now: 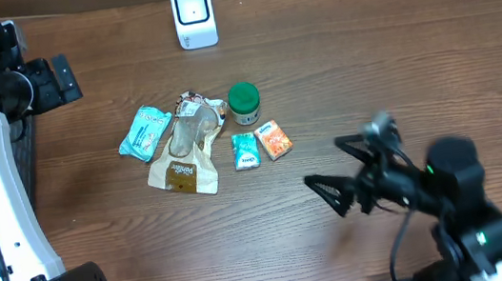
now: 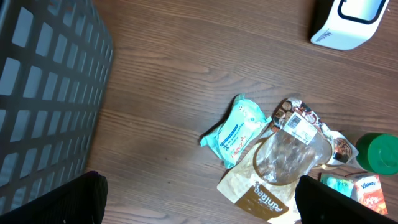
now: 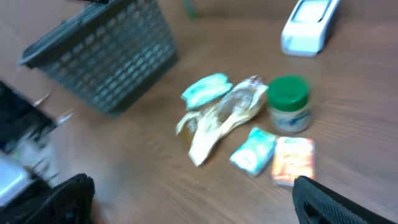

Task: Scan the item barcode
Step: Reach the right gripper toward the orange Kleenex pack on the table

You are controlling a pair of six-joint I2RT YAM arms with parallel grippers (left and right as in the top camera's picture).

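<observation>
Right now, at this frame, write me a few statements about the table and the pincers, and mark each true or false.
1. The left pincer and the right pincer are both open and hold nothing. True.
2. The green-lidded jar lies on its side. False: it stands upright, lid up.
3. The white scanner stands apart from the cluster of items. True.
4. The orange packet sits inside the basket. False: it lies on the table beside the small teal packet.
</observation>
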